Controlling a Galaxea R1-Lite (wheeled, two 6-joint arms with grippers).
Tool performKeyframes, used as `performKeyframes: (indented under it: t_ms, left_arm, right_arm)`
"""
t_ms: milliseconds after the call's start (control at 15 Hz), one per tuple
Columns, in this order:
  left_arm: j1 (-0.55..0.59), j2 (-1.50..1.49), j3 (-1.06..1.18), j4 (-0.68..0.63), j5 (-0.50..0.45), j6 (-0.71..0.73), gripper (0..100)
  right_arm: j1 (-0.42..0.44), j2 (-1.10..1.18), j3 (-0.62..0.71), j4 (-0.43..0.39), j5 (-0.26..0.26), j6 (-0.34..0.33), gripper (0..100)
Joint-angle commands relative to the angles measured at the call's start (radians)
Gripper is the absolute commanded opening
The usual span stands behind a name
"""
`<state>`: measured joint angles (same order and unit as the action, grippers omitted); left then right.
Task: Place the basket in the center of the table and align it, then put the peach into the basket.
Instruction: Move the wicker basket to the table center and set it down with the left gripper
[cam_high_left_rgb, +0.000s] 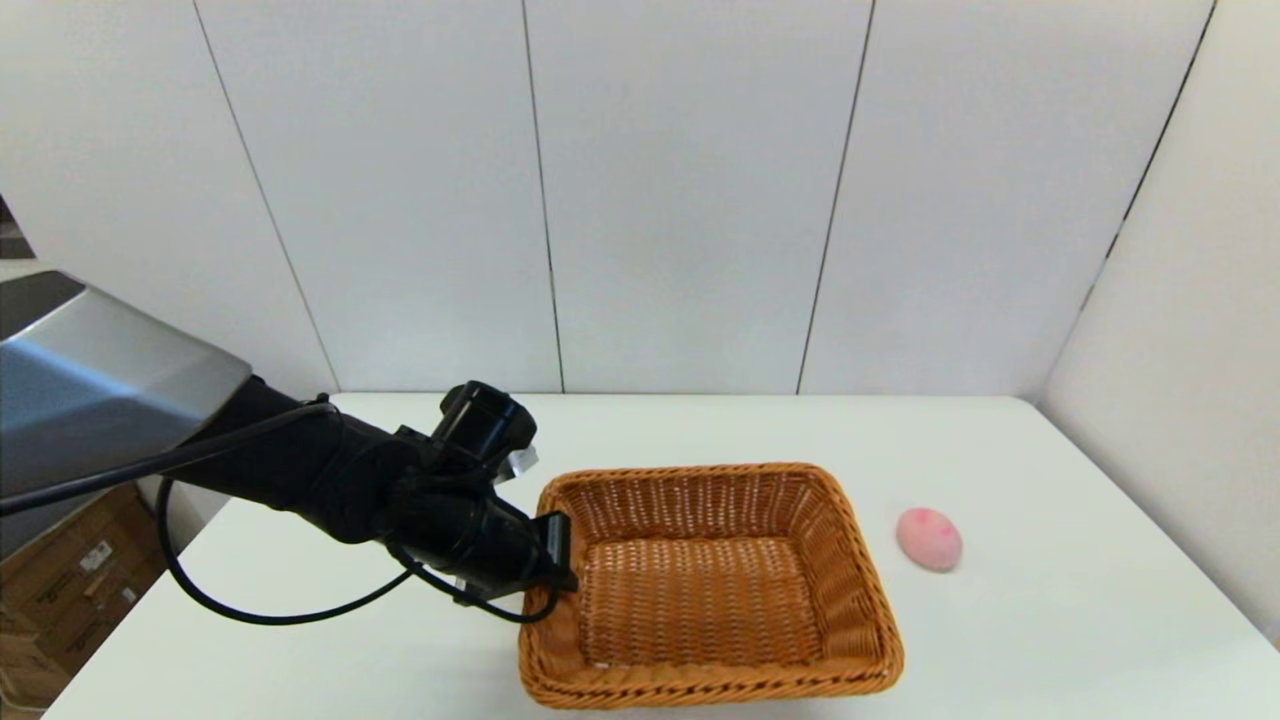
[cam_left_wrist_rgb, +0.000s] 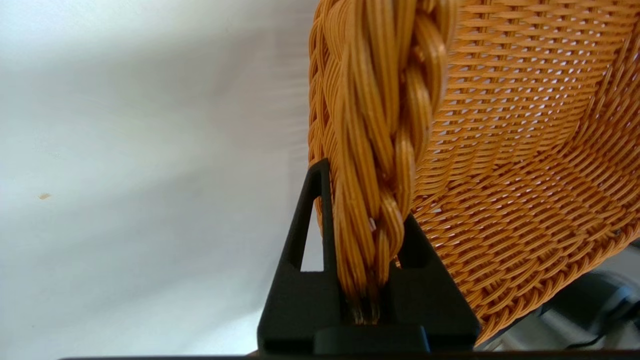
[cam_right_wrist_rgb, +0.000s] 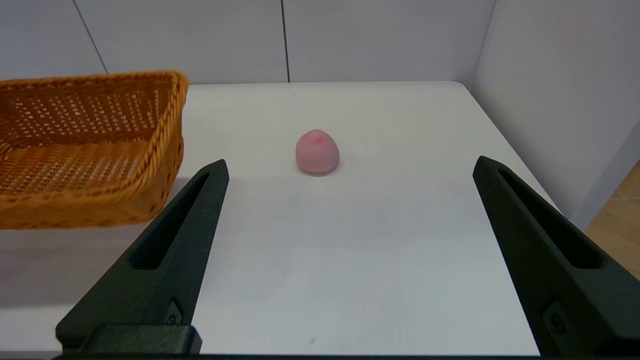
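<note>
The orange-brown wicker basket sits on the white table, near its front middle. My left gripper is shut on the braided rim of the basket's left side; in the left wrist view the rim runs between its two black fingers. The pale pink peach lies on the table to the right of the basket, apart from it. My right gripper is out of the head view; in its own wrist view it stands open above the table, with the peach ahead between its fingers and the basket off to one side.
White wall panels stand behind the table and along its right side. Cardboard boxes lie on the floor past the table's left edge. A black cable loops below my left arm.
</note>
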<state>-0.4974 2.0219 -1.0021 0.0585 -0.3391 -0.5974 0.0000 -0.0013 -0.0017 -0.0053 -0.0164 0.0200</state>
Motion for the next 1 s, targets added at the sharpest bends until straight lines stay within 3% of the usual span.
performKeyframes:
  t_ms: [67, 1000]
  left_arm:
    - [-0.001, 0.021, -0.001, 0.004, -0.001, 0.001, 0]
    - [-0.001, 0.057, -0.03, 0.041, 0.017, 0.001, 0]
  right_arm:
    - [0.0, 0.001, 0.0, -0.001, 0.0, 0.0, 100]
    - [0.0, 0.001, 0.0, -0.001, 0.0, 0.0, 100]
